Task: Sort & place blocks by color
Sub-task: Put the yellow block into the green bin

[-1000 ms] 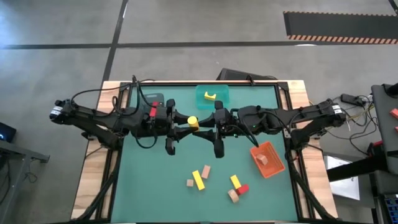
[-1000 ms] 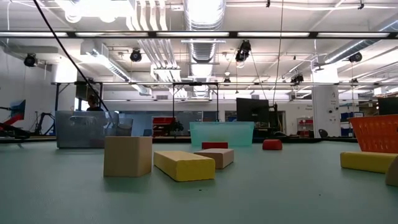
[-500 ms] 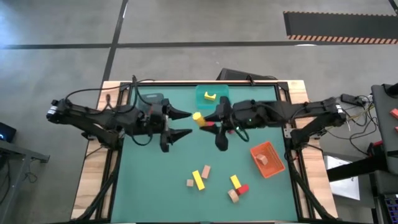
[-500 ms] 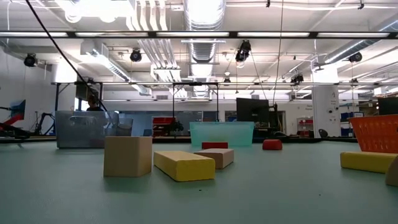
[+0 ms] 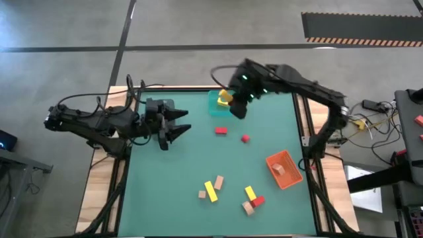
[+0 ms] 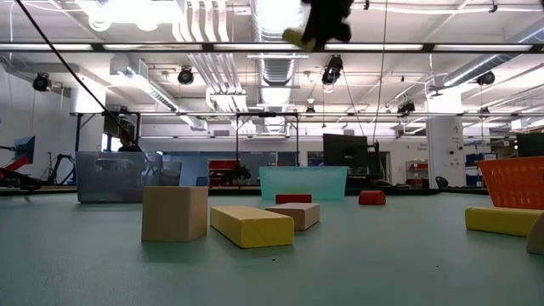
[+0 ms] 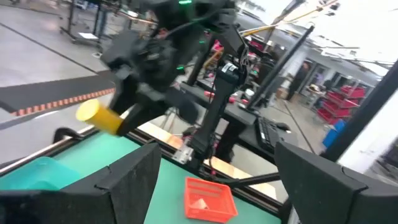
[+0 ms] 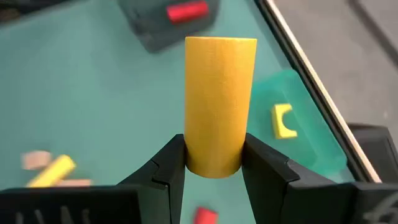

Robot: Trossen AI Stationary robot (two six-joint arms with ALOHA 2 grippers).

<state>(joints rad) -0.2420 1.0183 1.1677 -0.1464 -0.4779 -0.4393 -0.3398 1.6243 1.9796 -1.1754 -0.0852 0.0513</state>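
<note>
A yellow cylinder block point(image 8: 221, 102) hangs high above the table, with my right gripper point(image 8: 214, 149) shut on it. In the high view the right gripper point(image 5: 232, 101) is over the teal bin point(image 5: 217, 106), which holds a yellow block point(image 8: 284, 121). My left gripper point(image 5: 186, 120) stands open and holds nothing, beside the grey bin point(image 5: 158, 106). Two red blocks point(image 5: 221, 131) point(image 5: 245, 138) lie mid-table. Several tan, yellow and red blocks point(image 5: 211, 190) point(image 5: 251, 198) lie near the front edge. My right gripper pinches the yellow cylinder's one end point(image 8: 214, 163) between its two fingers, which lie along its length. The rest of the cylinder sticks out past the fingertips. In the low view the cylinder point(image 6: 296, 37) is tilted, lifted well clear of the table.
The orange bin point(image 5: 289, 177) at the right holds a tan block point(image 5: 279, 169). The grey bin point(image 8: 155, 31) holds a red block point(image 8: 186, 11). The table's wooden border runs close behind the teal bin.
My left gripper has opened, let go of the yellow cylinder and drawn back toward the table's left edge. My right gripper, still shut on the cylinder, has carried it down and toward the far edge, over the teal bin.
</note>
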